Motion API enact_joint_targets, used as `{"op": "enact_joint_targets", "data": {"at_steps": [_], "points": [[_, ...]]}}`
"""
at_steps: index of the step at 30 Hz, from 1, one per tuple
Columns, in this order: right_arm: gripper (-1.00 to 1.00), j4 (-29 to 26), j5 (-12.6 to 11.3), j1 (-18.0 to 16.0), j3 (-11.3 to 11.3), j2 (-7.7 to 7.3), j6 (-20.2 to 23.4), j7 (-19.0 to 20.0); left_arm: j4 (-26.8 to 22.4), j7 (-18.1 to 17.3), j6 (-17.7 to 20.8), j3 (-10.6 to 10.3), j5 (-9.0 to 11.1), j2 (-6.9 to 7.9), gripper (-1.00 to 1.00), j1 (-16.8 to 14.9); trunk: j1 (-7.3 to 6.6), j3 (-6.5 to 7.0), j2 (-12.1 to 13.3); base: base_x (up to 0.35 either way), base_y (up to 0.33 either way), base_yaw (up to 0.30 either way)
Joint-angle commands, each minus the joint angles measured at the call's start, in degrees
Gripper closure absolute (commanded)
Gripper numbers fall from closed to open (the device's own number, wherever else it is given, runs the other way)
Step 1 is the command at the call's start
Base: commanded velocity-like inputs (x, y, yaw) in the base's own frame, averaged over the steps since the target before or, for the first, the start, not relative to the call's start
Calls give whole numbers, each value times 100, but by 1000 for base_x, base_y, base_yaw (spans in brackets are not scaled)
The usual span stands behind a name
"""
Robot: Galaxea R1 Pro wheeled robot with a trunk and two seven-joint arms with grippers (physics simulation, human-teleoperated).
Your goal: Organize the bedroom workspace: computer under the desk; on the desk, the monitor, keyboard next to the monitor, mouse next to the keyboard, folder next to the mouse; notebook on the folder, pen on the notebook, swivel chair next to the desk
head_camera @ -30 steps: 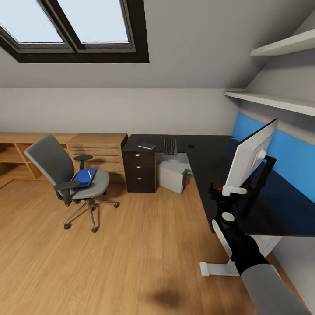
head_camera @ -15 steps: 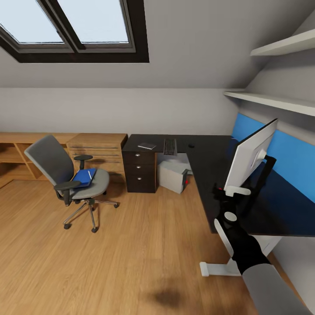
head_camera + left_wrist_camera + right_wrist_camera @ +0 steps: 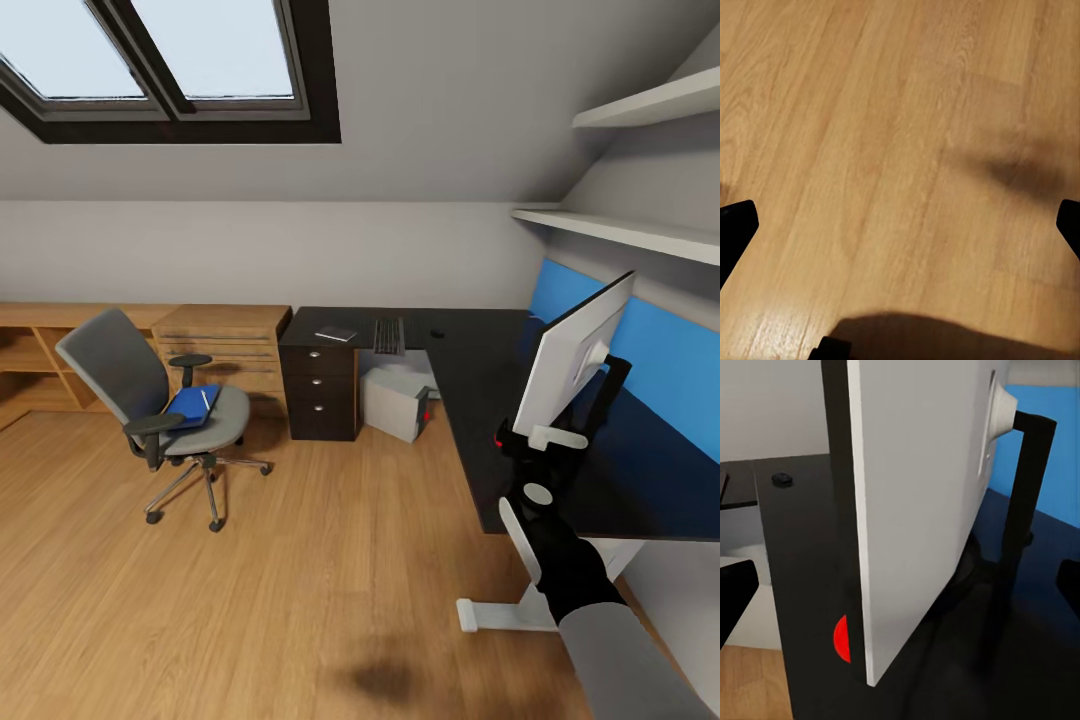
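Head view: my right tool (image 3: 535, 437) sat at the monitor (image 3: 572, 352), which stood on the worktop (image 3: 480, 365). Keyboard (image 3: 388, 335), notebook (image 3: 336, 333) and mouse (image 3: 437, 333) lay on the far wing, computer (image 3: 396, 402) underneath. Folder (image 3: 193, 405) with pen (image 3: 205, 399) lay on the swivel chair (image 3: 160, 400).

Left wrist view: left tool (image 3: 900, 225) spread wide over floor (image 3: 870, 135).

Right wrist view: right tool wide, monitor edge between the fingers (image 3: 735, 592), not gripped.

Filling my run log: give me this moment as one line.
right gripper: open, at monitor edge | monitor: on desk | folder: on chair | left gripper: open over floor
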Motion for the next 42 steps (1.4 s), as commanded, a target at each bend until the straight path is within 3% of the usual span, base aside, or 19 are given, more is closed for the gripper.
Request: {"op": "enact_joint_targets", "data": {"at_steps": [1, 11, 22, 42], "points": [[-100, -5, -57, -5, 27, -17, 6, -42, 3, 42, -22, -48, 35, 3, -100, -3, 0, -6, -4, 0, 0, 0], [-100, -3, -73, -12, 14, -134, 100, -42, 22, 42, -22, -51, 35, -8, -100, -4, 0, -6, -4, 0, 0, 0], [-100, 343, -90, -76, 26, -129, 459, -21, 25, 42, -19, -49, 35, -3, -100, -1, 0, -6, -4, 0, 0, 0], [-100, 557, -104, -260, 28, -129, 523, -21, 161, 36, -19, -54, 35, -8, -100, -1, 0, -6, -4, 0, 0, 0]]}}
